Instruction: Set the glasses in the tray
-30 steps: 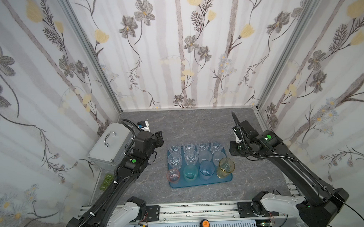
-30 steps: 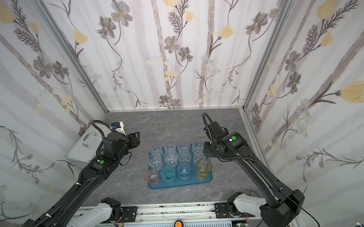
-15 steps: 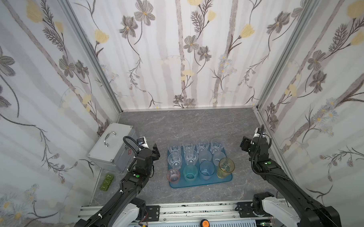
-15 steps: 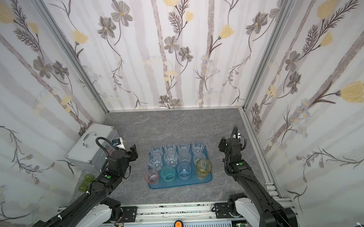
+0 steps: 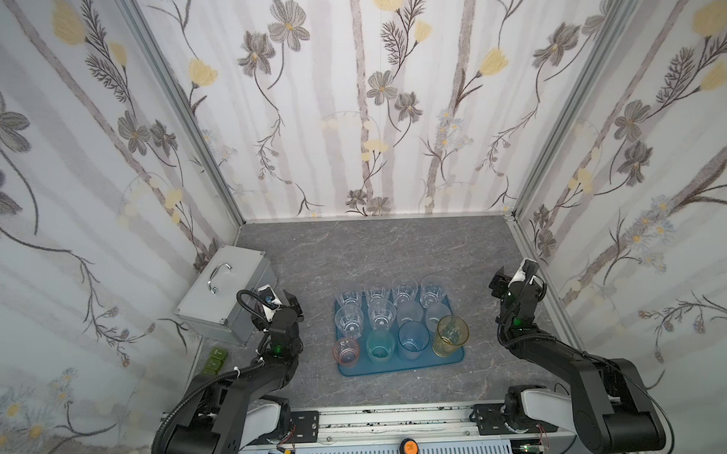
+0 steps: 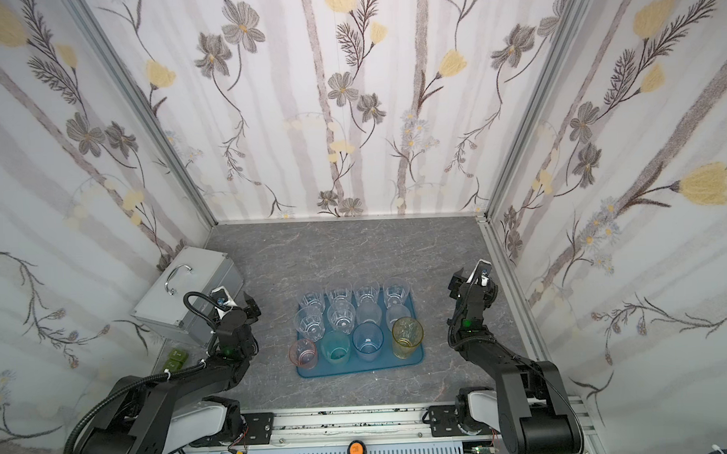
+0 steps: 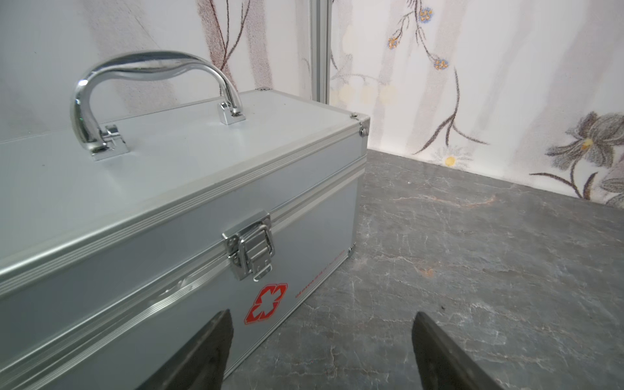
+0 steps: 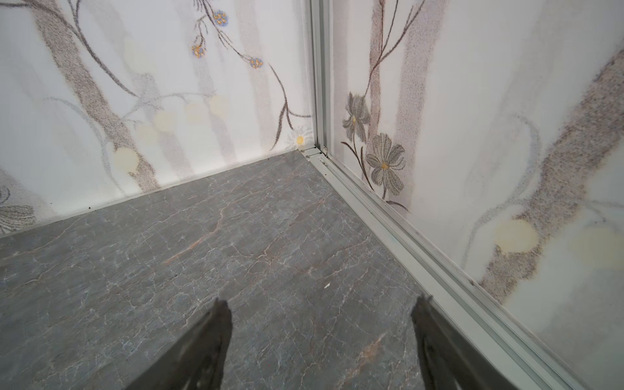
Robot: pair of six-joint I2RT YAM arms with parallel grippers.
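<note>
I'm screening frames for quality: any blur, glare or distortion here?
Both top views: wide-angle, wall posts splay outward, glasses sharp. Left wrist view: bright highlights on the case handle, left fingers soft. Right wrist view: right fingers soft, floor crisp.

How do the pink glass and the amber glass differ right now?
The pink glass is rosy; the amber glass is yellow. Pink looks smaller than amber. Pink stands at the tray's near-left corner, amber at its near-right. Both stand upright, mouths up, in the near row.
</note>
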